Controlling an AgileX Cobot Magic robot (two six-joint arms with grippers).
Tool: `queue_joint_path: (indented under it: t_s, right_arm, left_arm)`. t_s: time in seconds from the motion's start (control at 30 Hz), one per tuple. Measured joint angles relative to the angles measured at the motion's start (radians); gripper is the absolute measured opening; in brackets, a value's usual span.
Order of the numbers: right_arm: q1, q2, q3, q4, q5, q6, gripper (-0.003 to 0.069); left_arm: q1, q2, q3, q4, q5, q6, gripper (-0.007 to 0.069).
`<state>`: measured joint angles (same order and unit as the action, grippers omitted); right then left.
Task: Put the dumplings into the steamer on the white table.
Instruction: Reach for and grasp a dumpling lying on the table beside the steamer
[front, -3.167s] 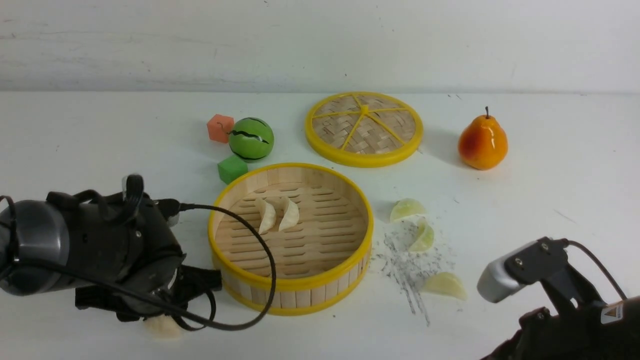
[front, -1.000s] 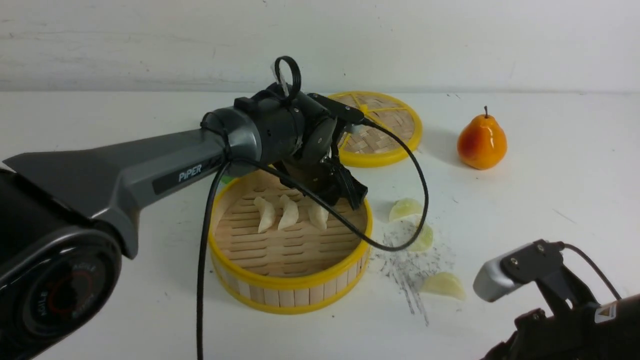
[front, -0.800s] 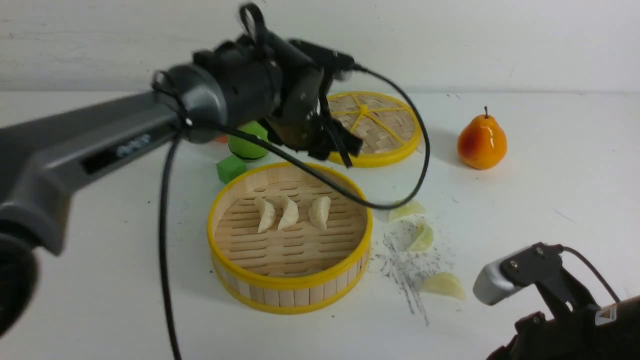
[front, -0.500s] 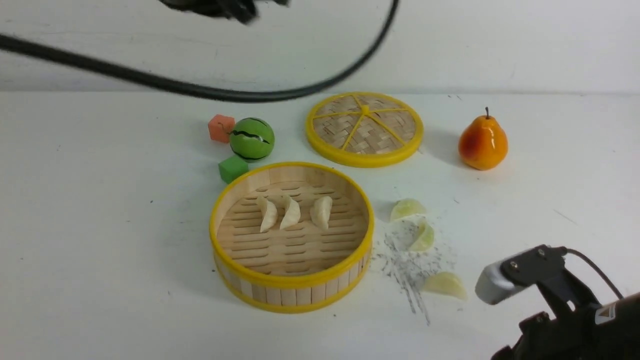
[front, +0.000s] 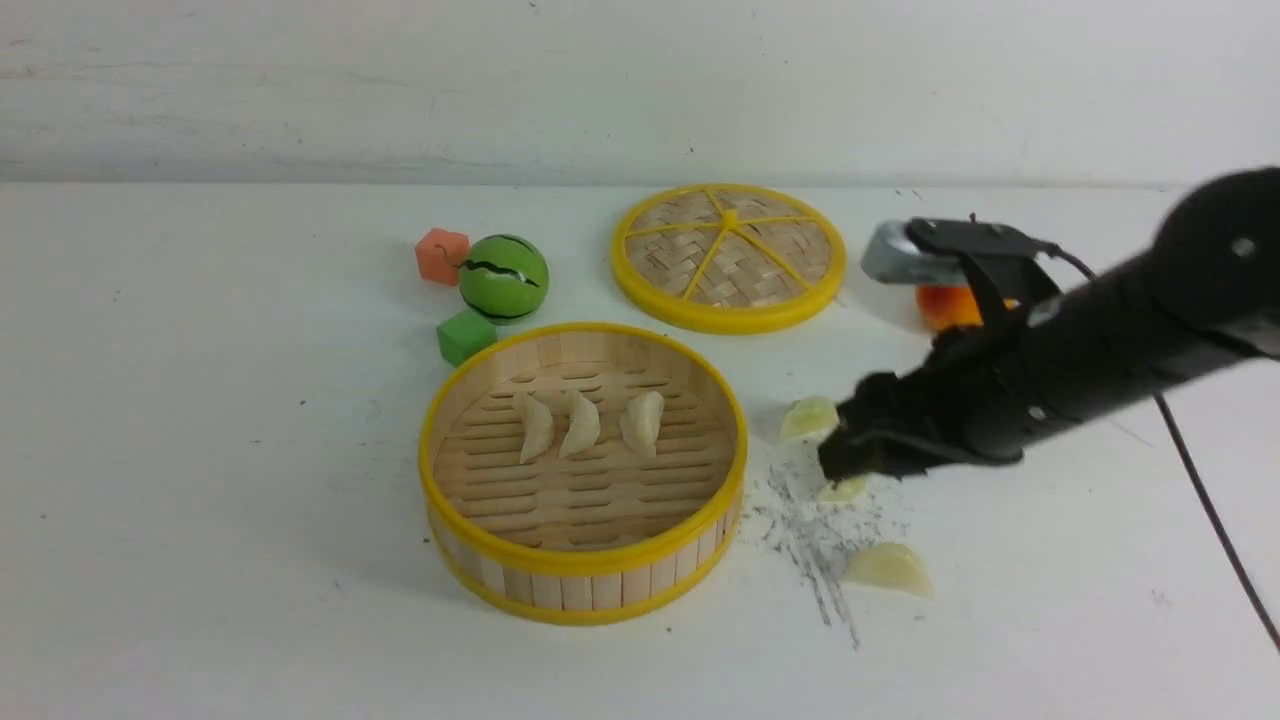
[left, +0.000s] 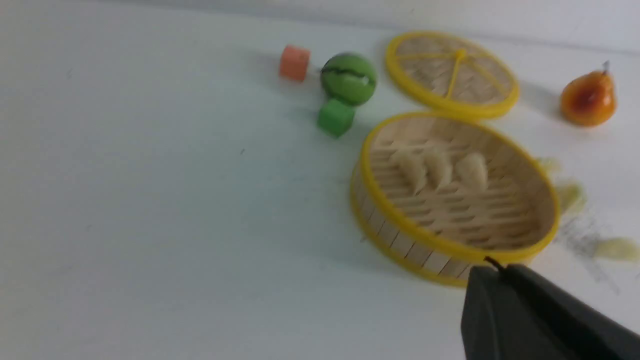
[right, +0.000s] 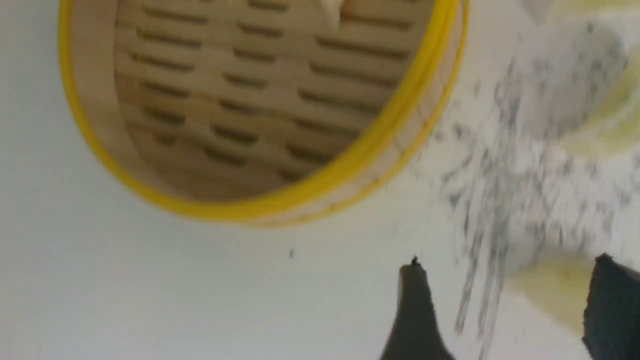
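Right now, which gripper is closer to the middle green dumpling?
Right. The right gripper hovers open above the table near the green dumplings; the left gripper, shut, is well away, outside the front view.

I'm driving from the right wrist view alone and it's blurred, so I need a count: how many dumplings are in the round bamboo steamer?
Observer: Three cream-white pleated dumplings lie in a row on the slatted floor of the round yellow-rimmed bamboo steamer.
Operator: How many are out on the table?
Observer: Three pale green dumplings lie on the white table, all to the right of the steamer. The right pincer partly covers the middle one.
Operator: Is the other arm in my way?
Observer: No. The left pincer, shut, appears nowhere in the front view.
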<state>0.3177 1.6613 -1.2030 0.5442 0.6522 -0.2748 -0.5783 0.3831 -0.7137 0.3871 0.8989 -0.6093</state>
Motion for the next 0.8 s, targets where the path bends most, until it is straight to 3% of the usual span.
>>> queue_joint_path:
  t_s: [0.23, 0.47, 0.63, 0.8]
  right_arm:
    - [0.000, 0.274, -0.352, -0.259, 0.068, -0.038, 0.0498]
    - [-0.002, 0.478, -0.617, -0.405, 0.237, -0.043, 0.0501]
    - [-0.004, 0.583, -0.730, -0.429, 0.237, -0.061, 0.0501]
    - [-0.004, 0.624, -0.747, -0.412, 0.206, -0.080, 0.0489]
  left_arm:
    - [0.000, -0.359, 0.218, 0.044, 0.046, 0.136, -0.0015]
    - [0.000, -0.401, 0.327, 0.058, 0.115, 0.175, -0.0015]
    - [0.000, -0.402, 0.401, 0.071, -0.110, 0.147, -0.0015]
    - [0.000, -0.394, 0.416, 0.082, -0.224, 0.144, -0.0015]
